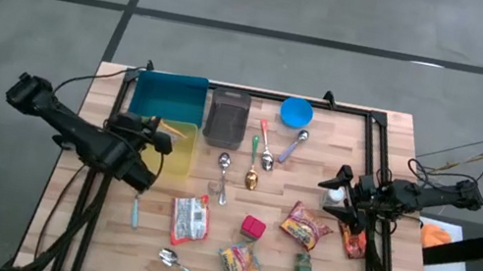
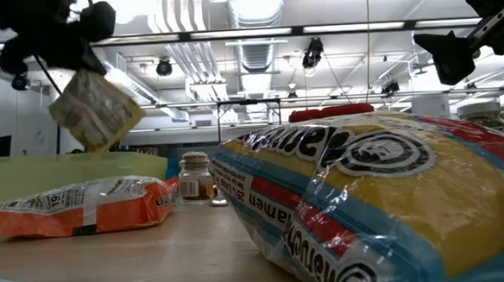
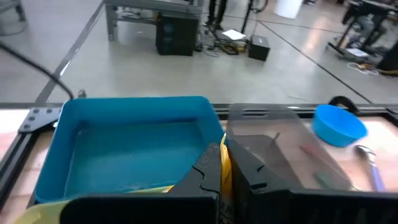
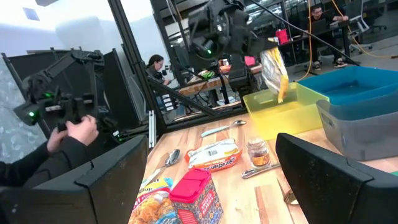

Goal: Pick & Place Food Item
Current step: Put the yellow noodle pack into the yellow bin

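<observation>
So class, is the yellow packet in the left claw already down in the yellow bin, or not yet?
Not yet. The left claw is shut on the packet, which hangs above the yellow bin.

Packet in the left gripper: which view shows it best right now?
Right wrist view: the yellow packet hangs in full under the left gripper, above the yellow bin. The low view shows it dangling too. In the high view the gripper mostly hides it; the left wrist view shows only a yellow sliver.
</observation>
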### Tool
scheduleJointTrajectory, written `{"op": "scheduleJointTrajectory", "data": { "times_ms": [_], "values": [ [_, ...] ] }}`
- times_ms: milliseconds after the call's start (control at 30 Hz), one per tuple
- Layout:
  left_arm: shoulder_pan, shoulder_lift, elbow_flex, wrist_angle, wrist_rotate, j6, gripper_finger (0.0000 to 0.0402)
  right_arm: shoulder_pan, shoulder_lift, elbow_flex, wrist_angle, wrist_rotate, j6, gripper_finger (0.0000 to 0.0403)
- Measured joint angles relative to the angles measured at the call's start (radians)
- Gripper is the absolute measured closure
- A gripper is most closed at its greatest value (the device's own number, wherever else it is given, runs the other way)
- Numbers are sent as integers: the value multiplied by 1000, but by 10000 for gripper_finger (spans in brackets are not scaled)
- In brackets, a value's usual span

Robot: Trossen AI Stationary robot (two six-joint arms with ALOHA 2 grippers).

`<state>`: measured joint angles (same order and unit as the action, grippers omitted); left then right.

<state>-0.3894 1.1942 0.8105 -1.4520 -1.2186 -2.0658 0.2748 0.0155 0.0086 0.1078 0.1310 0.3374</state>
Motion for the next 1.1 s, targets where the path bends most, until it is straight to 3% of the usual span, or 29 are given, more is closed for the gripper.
{"op": "scheduleJointTrajectory", "data": {
  "times_ms": [367, 733, 1100],
  "values": [
    [40, 0, -216, 287, -96, -53, 401, 0, 0, 0, 0, 0, 0, 52],
    [68, 0, -391, 710, -107, 144, 397, 0, 0, 0, 0, 0, 0, 52],
    [68, 0, -404, 775, -101, 210, 302, 0, 0, 0, 0, 0, 0, 52]
  ]
}}
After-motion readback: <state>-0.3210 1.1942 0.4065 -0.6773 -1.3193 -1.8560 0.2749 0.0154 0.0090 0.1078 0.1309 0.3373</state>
